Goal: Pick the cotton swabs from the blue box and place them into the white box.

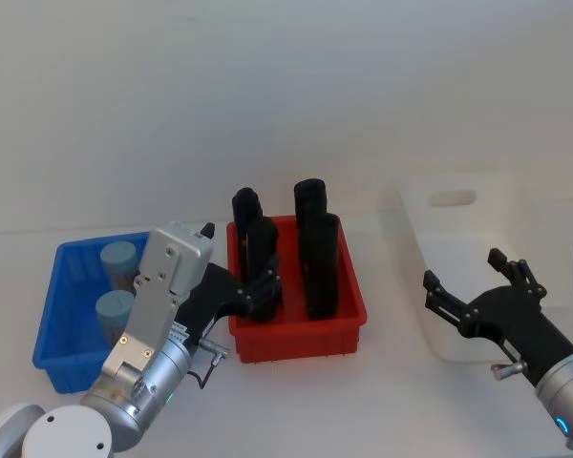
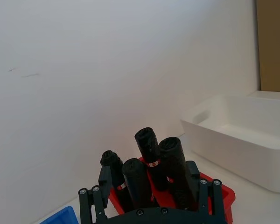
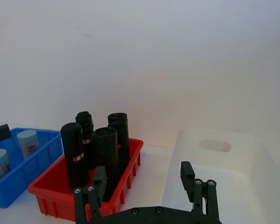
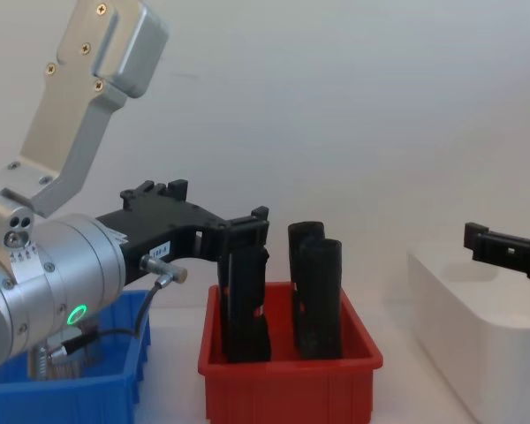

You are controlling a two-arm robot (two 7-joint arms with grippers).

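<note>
Cotton swabs (image 1: 117, 260) upright in blue box (image 1: 53, 324)

The blue box (image 1: 51, 322) and red bin (image 1: 298, 339) are glossy plastic; the white box (image 1: 430, 286) is smooth, duller plastic. The left arm's casing (image 4: 88, 79) is matt silver metal.

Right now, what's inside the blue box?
Two cotton swab tubs with pale blue lids stand in the blue box. The left arm covers its right side, so more there can't be seen.
</note>
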